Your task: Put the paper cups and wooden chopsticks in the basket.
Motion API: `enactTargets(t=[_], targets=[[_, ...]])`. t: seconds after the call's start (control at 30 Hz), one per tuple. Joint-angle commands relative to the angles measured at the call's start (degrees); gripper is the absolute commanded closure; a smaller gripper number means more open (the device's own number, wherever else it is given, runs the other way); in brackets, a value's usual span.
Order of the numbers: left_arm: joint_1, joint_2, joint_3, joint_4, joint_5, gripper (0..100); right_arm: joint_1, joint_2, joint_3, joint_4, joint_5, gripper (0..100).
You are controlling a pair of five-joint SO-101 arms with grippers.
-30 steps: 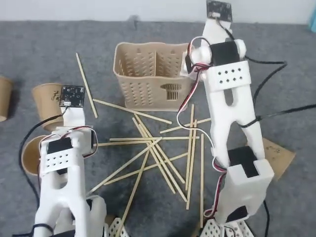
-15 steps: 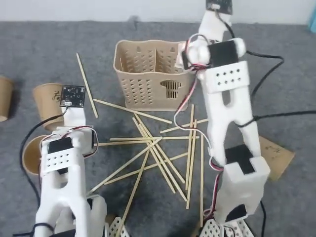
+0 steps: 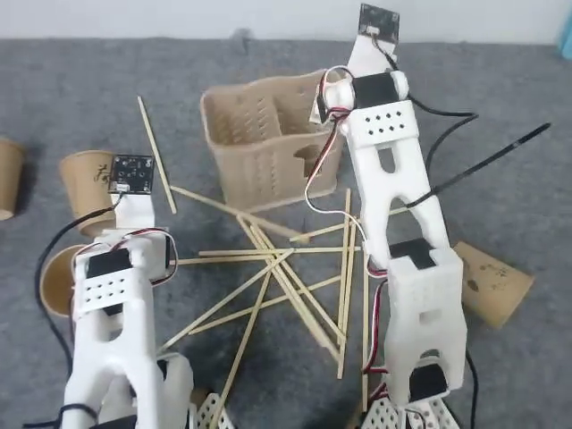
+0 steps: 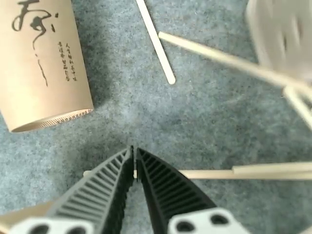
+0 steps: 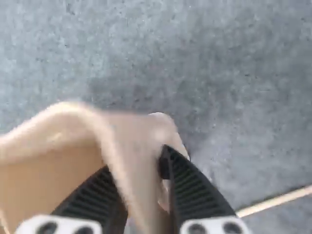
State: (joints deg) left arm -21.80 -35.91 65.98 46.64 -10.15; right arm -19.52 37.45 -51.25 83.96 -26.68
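The tan perforated basket (image 3: 259, 147) stands tilted at the back centre. My right gripper (image 5: 141, 163) is shut on its wall (image 5: 73, 146) at the corner nearest the right arm (image 3: 384, 152). Wooden chopsticks (image 3: 286, 277) lie crossed on the grey carpet between the arms. My left gripper (image 4: 133, 152) is shut, its tips just above one chopstick (image 4: 234, 171), beside a paper cup (image 4: 44, 63) lying on its side. The left arm (image 3: 116, 295) stands at the front left, by that cup (image 3: 85, 183).
Another paper cup (image 3: 49, 277) lies partly under the left arm and one (image 3: 7, 177) sits at the far left edge. A further cup (image 3: 492, 281) lies on its side right of the right arm. A single chopstick (image 3: 154, 152) lies left of the basket.
The right arm swung left with the basket's corner in its gripper, so the basket tipped and shifted left. The cup at the right came out from behind the arm. The left arm kept still.
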Motion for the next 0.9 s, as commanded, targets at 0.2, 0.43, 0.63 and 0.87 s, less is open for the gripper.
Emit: enactTargets(t=[0.2, 0.43, 0.63, 0.87], targets=[[-0.1, -0.4, -0.2, -0.7, -0.5, 99, -1.3, 0.6, -13.0, 15.2, 1.4, 99.2], [-0.1, -0.4, -0.2, -0.7, -0.5, 99, 0.7, -2.7, -7.0, 19.2, 1.5, 99.2], [-0.1, -0.4, -0.2, -0.7, -0.5, 99, 1.0, -11.6, 5.8, 19.2, 4.3, 99.2], [-0.1, -0.4, -0.2, -0.7, -0.5, 99, 1.0, -24.6, 19.9, 19.0, 8.2, 99.2]])
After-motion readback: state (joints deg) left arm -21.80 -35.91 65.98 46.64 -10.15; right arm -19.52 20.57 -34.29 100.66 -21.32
